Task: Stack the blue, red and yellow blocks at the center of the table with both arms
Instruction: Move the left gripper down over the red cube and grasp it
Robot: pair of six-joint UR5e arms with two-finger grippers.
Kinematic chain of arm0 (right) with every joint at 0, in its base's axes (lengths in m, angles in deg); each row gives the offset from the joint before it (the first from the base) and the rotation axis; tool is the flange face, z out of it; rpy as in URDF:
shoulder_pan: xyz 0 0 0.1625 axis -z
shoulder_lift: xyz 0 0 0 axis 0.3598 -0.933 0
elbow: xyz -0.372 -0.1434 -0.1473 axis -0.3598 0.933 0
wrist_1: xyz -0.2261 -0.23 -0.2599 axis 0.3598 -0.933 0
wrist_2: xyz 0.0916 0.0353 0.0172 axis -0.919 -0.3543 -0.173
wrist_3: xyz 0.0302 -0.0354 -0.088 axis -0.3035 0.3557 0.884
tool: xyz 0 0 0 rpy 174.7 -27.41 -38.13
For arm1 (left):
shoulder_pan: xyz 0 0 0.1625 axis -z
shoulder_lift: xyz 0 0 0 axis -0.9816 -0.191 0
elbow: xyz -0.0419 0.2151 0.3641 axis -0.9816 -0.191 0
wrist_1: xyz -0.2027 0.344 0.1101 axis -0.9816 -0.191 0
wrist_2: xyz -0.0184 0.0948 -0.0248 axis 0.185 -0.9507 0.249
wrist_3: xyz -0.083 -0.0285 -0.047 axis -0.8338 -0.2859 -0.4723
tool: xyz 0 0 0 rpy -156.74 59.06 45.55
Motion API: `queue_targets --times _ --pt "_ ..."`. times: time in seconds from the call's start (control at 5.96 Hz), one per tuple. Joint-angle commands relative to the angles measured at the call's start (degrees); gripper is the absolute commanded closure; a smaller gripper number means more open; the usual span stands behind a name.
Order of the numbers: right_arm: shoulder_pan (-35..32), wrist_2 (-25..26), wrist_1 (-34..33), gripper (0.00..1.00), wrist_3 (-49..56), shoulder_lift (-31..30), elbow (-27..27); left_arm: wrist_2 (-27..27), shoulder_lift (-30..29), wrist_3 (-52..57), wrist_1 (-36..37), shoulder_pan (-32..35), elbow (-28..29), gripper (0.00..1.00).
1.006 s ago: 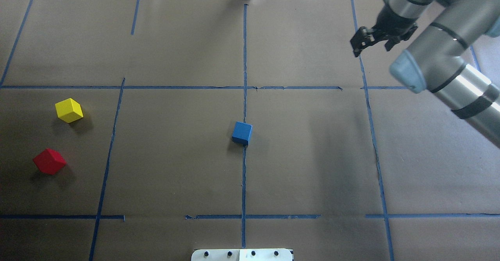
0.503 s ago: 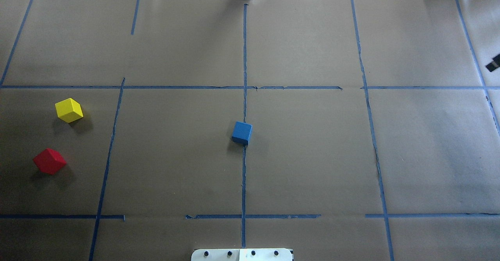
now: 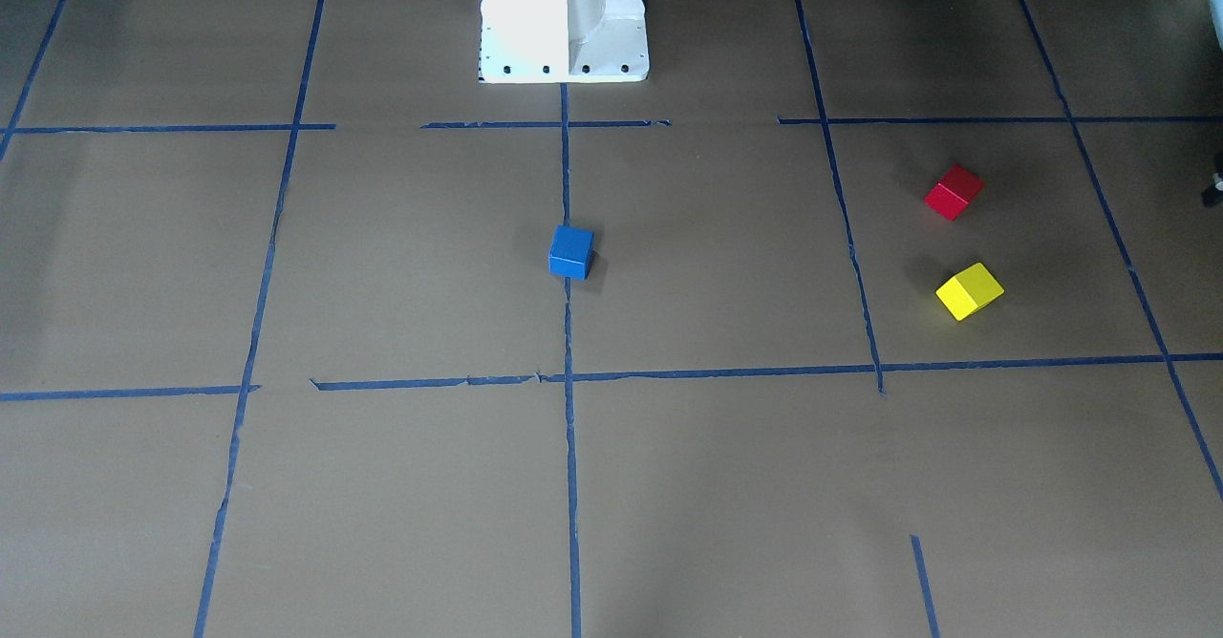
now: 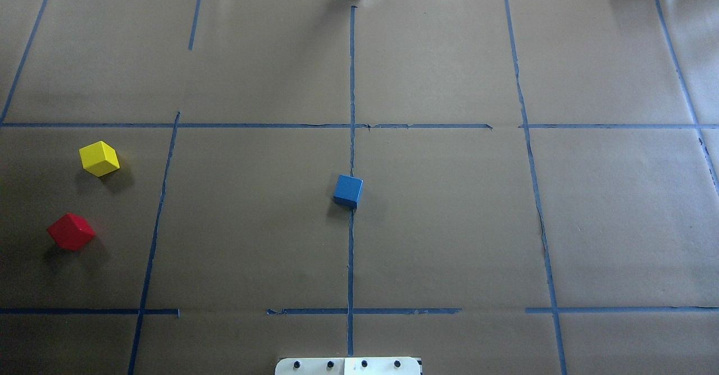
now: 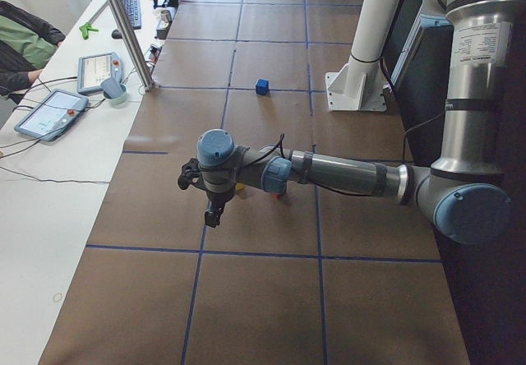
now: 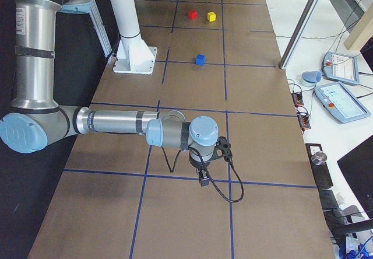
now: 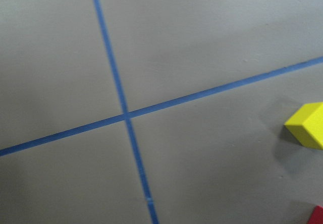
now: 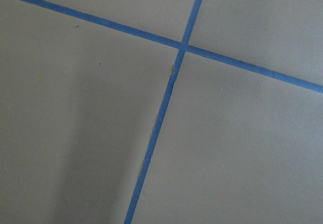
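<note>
The blue block sits flat on the bench at its centre, on the middle line of the tape grid, with nothing on top of it. In the overhead view the yellow block lies far out at 9 o'clock from the blue block. The red block is at about 8 o'clock from the blue block. Red is near yellow, at 7 o'clock of it, and the two are apart. Both rest on the paper, turned at an angle to the grid.

No arm shows in the overhead view, and only a bit of the left arm at the right edge of the front view. In the side view from the robot's left, the left arm reaches low across the bench. Its left end effector points down, close to the yellow block, which peeks out behind the wrist. Whether its fingers are spread or closed cannot be told. The left wrist camera looks down on a tape crossing, with the yellow block at 3 o'clock and a sliver of red at 5 o'clock.

In the side view from the robot's right, the right arm lies stretched out low. The right end effector hangs over a grid line, well apart from all three blocks. Its state cannot be told either. Its wrist camera shows only paper and a tape crossing.
</note>
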Motion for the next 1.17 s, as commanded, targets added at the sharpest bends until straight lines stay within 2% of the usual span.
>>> queue_targets --times 0.0,0.17,0.34,0.67,1.01 --pt "-0.3 -0.1 0.8 0.0 -1.8 -0.5 -0.4 -0.8 -0.8 -21.9 -7.8 -9.6 -1.4 0.0" --pt "-0.3 -0.1 0.7 0.0 -1.7 -0.5 -0.3 -5.6 -0.9 -33.9 -14.1 -15.7 -1.3 0.0" --pt "-0.3 -0.1 0.8 0.0 -1.7 -0.5 -0.3 -11.4 -0.7 -37.5 -17.8 -20.6 -1.0 0.0" --pt "-0.3 -0.1 0.8 0.0 -1.6 -0.6 -0.1 -11.8 1.8 -38.1 -23.8 -25.2 -1.7 0.0" --pt "-0.3 -0.1 0.8 0.0 -1.6 -0.7 0.0 -12.1 2.1 -42.5 -25.1 -26.0 -1.1 0.0"
